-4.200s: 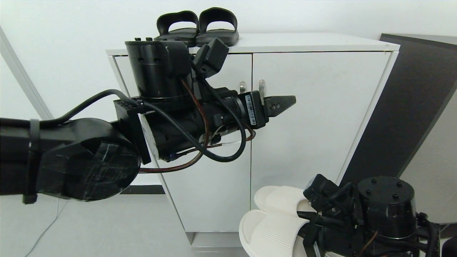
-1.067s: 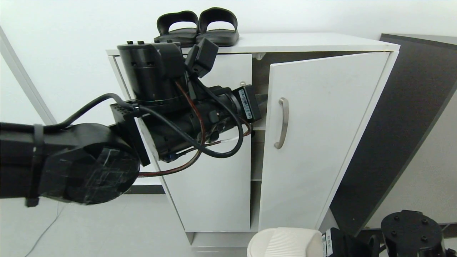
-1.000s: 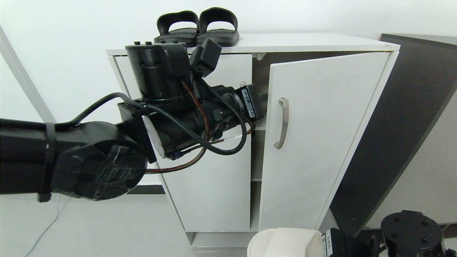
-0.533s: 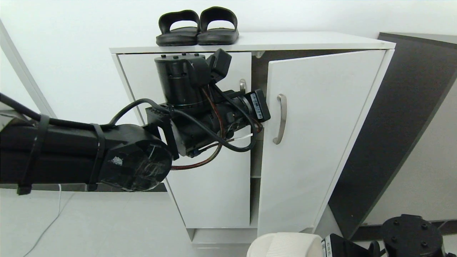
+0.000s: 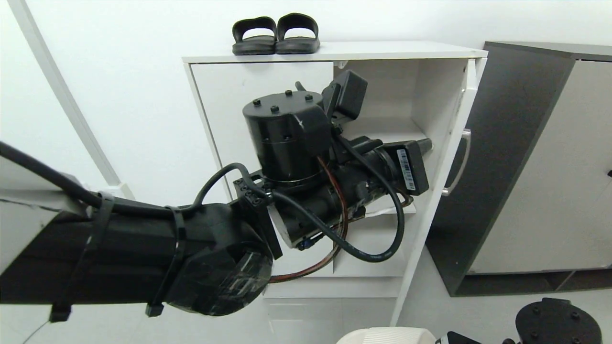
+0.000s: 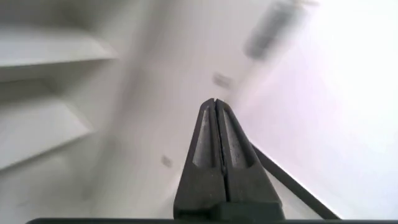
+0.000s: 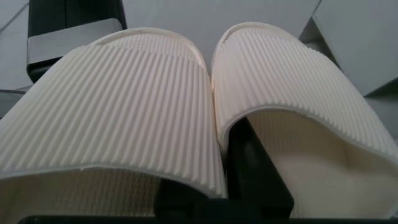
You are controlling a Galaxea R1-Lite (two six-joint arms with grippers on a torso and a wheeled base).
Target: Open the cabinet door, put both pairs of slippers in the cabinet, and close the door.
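The left tool [image 6: 214,106] is sitting clenched w/ nothing btwn its fingers, its tip up against or just beside the inner face of the open door [image 5: 447,162]; the wrist view is too blurred to confirm contact. The right tool [image 7: 231,186] is grasping the white slippers [image 7: 124,106], pinching the pair where the two inner walls meet, ribbed straps side by side. In the head view the pair is hanging low, in front of and below the cabinet [image 5: 382,48], not yet inside. The door is standing swung wide, nearly edge-on to the head cam, its handle [image 5: 458,165] facing the grey unit [image 5: 516,157] just beside it. A shelf [image 5: 387,136] is showing in the open half, and the left door [image 5: 239,114] is sitting shut. The black slippers [image 5: 276,34] are resting on the cabinet top, near its front edge. The opening step is looking done, prob. w/ loading the white pair next. Several things could be going wrong from here. The left arm is crossing most of the opening, so the right arm coming up w/ the pair may be colliding w/ it or its cables. If the left tool is backing off, the door may be drifting shut onto the slippers. Pushing further risks knocking the handle into the grey unit. The pinch is catching only the inner walls, so a bump on the shelf lip could be twisting one slipper loose.
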